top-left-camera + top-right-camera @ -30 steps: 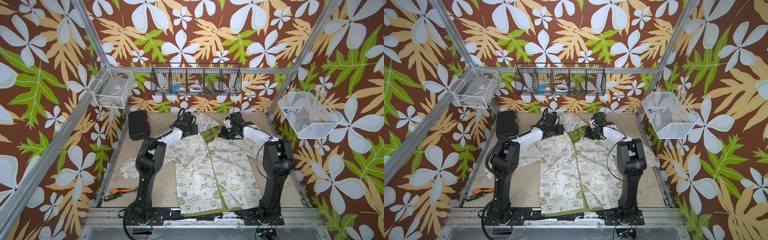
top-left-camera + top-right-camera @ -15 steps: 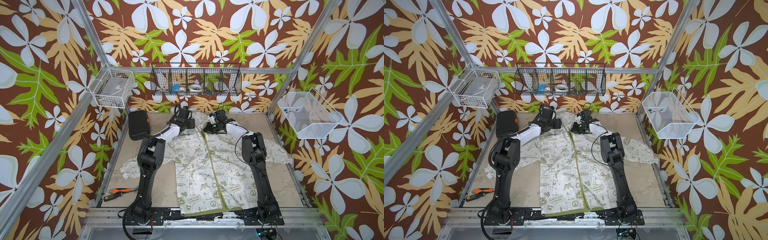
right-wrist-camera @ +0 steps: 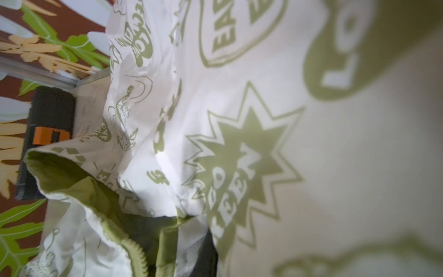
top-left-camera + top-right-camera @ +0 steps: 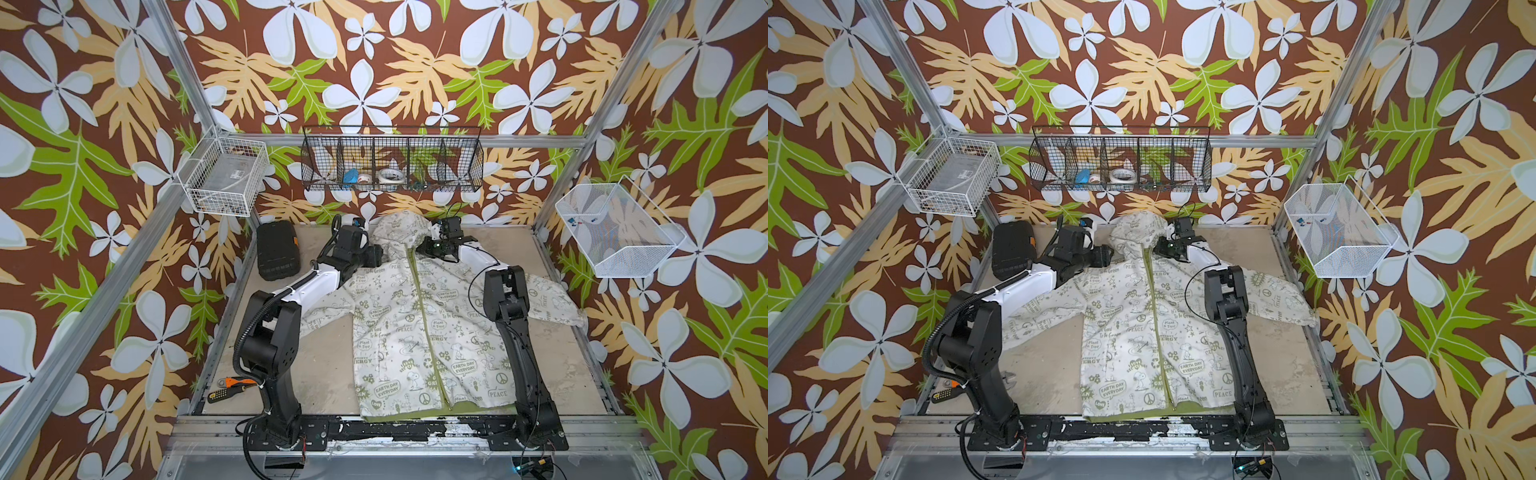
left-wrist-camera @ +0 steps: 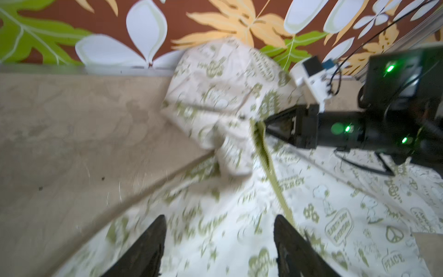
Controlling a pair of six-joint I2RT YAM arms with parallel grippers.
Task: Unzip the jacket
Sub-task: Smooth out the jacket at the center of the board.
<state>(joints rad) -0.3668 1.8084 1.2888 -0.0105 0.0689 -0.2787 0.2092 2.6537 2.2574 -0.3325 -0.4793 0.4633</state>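
The cream-white jacket [image 4: 399, 324] [image 4: 1129, 332] with green prints lies flat on the table, hood toward the back wall. Its olive zipper [image 4: 426, 332] [image 4: 1156, 332] runs closed down the front. My right gripper [image 4: 422, 249] [image 4: 1156, 248] [image 5: 266, 124] is shut on the collar fabric at the zipper's top. In the right wrist view, cloth [image 3: 239, 120] fills the frame, with zipper teeth [image 3: 137, 256] beside the dark finger [image 3: 206, 251]. My left gripper [image 4: 376, 255] [image 4: 1106, 255] [image 5: 220, 217] hovers open over the jacket's left shoulder, holding nothing.
A black case [image 4: 277, 249] lies at the table's back left. Hand tools [image 4: 226, 386] rest by the front left edge. A white wire basket [image 4: 224, 178], a black mesh basket [image 4: 392, 160] and another white basket [image 4: 615, 232] hang on the walls.
My right gripper has carried the collar toward the back and centre, and the hood now lies stretched toward the back wall. The left gripper has opened wider and shifted slightly left.
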